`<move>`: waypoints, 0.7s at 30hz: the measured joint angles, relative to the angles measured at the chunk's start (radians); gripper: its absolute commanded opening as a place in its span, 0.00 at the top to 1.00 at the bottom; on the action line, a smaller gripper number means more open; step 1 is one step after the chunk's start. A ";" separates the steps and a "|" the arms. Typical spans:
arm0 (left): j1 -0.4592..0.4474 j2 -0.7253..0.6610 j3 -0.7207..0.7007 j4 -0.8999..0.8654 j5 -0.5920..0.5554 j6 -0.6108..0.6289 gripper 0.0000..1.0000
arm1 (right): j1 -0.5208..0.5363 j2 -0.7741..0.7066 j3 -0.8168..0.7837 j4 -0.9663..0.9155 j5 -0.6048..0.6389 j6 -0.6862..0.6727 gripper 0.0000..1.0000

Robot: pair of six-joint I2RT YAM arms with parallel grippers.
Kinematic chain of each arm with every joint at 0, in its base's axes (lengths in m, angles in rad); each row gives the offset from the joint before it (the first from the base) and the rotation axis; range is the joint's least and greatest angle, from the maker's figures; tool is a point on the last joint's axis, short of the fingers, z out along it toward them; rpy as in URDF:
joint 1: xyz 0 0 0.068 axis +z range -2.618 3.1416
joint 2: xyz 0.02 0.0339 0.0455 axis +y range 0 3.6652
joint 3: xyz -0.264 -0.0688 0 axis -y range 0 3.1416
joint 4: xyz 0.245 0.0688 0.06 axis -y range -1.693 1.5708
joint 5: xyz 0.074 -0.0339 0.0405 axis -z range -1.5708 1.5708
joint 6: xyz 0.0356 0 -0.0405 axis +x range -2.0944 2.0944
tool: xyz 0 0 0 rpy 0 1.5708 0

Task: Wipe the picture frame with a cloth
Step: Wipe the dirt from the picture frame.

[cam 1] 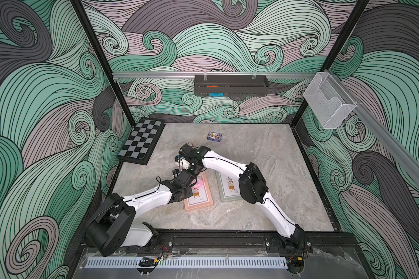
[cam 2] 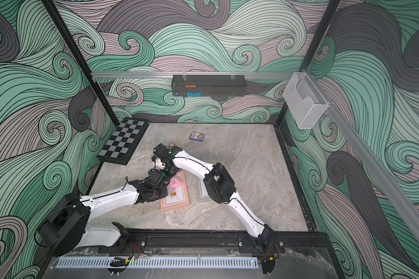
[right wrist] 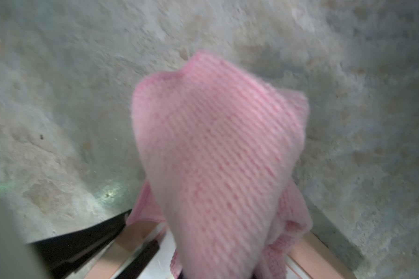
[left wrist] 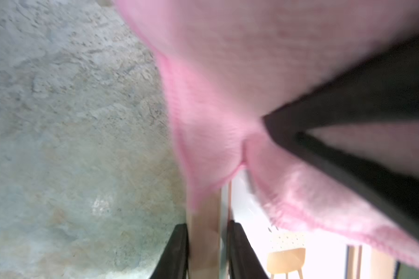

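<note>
Left pincer [left wrist: 207,230] clamps pink frame [cam 1: 198,203] edge — right pincer [left wrist: 276,130] seemingly grips cloth [right wrist: 215,157].

Bunched cloth [cam 2: 175,184] (pink), apparently on pink frame [cam 2: 176,207]

top views: cloth [cam 1: 200,184] mostly hidden under wrists, pink scrap shows | pink frame [cam 1: 200,200] upper-left part under left arm [cam 1: 150,196] | green frame [cam 1: 228,190] right part behind right arm [cam 1: 228,165] | box [cam 1: 214,136] upper centre, print too small | left wrist view blurred, left gripper [left wrist: 207,241] cut by edge | right gripper [left wrist: 276,128] buried under cloth in own wrist view
</note>
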 measured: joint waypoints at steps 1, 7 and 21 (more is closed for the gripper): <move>0.000 -0.004 -0.002 0.001 0.000 0.000 0.95 | -0.011 -0.004 -0.014 0.002 -0.010 0.000 1.00; 0.000 -0.055 -0.027 -0.014 -0.001 -0.002 0.95 | -0.087 -0.060 -0.082 -0.013 -0.017 -0.001 1.00; -0.006 -0.046 -0.020 -0.059 -0.020 -0.021 0.95 | -0.148 -0.079 -0.156 0.013 0.028 0.007 1.00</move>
